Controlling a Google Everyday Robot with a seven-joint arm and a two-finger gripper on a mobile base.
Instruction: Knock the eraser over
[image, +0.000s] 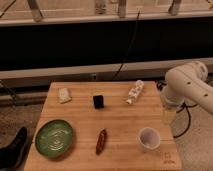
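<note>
The eraser is a small black block standing upright on the wooden table, near the middle of its far half. My white arm reaches in from the right. The gripper hangs down at the table's right edge, well to the right of the eraser and apart from it, just past the white bottle.
A white labelled bottle lies right of the eraser. A pale squarish lump lies to its left. A green plate, a reddish-brown oblong item and a white cup sit along the near side. A dark shoe is at the lower left.
</note>
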